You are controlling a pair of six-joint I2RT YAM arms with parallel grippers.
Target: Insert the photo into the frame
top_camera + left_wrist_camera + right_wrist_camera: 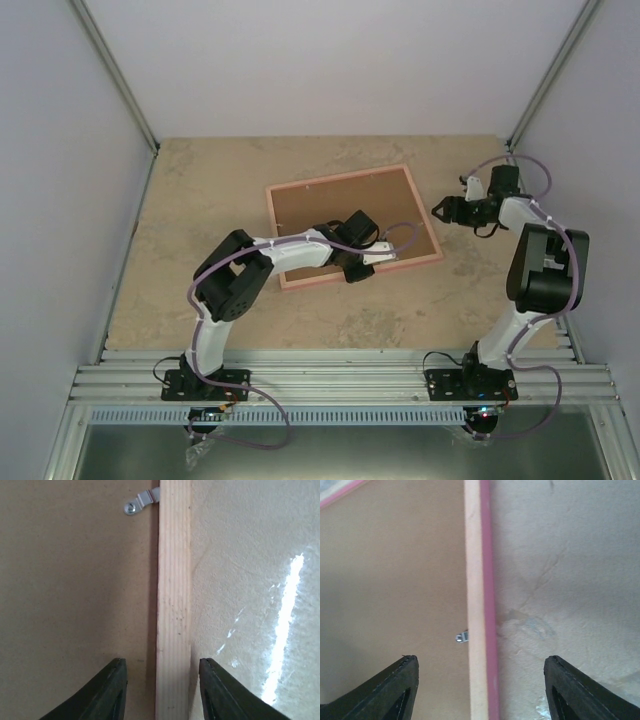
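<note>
- Left pincer [352, 268], top view: it hangs over the near edge of the frame [340, 181], which lies back-up on the tabletop [200, 200] with its brown backing board [310, 215] showing. The right pincer [440, 208] sits just beside the frame's right edge. The photo shows nowhere, and whether it lies under the board cannot be told. Neither pincer's opening is readable from here.
- Left wrist view: the left pincer [162, 692] is partly open and holds nothing, its fingers [114, 692] straddling the frame's pale wooden edge [173, 605] with a gap on each side. A metal clip [141, 502], too small for the top view, bridges edge and board. Risk: closing and lifting here would likely tilt the frame and disturb the board.
- Right wrist view: the right pincer [482, 690] is wide open and empty, one finger over the board and one over the tabletop. This view shows the frame's pink outer face [486, 580]. Another clip [462, 637] lies just beside the edge. Risk: a descending finger could catch this clip, or push the frame sideways along the tabletop.
</note>
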